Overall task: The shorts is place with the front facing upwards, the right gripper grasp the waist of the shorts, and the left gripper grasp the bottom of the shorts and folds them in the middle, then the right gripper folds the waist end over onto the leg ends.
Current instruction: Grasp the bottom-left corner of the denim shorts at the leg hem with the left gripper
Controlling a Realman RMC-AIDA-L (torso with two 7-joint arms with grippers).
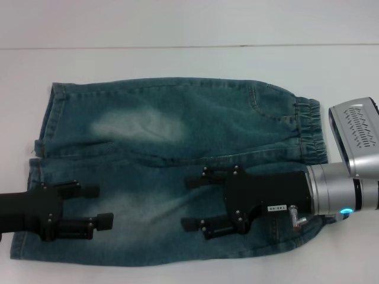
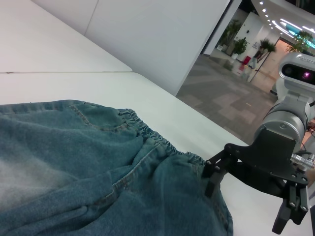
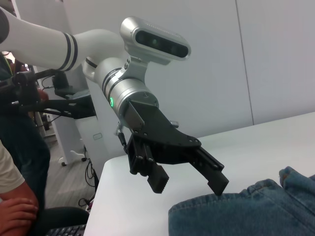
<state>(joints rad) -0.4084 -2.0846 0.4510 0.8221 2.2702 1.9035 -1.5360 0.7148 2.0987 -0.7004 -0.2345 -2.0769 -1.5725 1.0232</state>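
Nearest the lower edge of the head view, the blue-green washed denim shorts (image 1: pixel 177 148) lie flat on the white table (image 1: pixel 177 23), filling the middle of the frame from left to right. Two black pincers hang over the near leg.

At the lower left, the left pincer (image 1: pixel 100 206), black with small screws and no label, reaches in from the left edge. Its two fingers stand wide apart and hold nothing; they sit above the faded cloth just inside the bottom of the shorts (image 1: pixel 41 136), the straight stitched hems at the left end.

At the lower centre, the right pincer (image 1: pixel 191 203), a boxy black body with a small white label on a silver metal wrist, points left over the middle of the near leg. Its fingers are also spread wide, with nothing between them.

Farther back, the far leg shows a pale faded patch in the upper left of the garment. The waist of the shorts (image 1: pixel 311 130), a puckered elastic band, lies at the right end, beside the right arm's silver camera housing (image 1: pixel 355 133).
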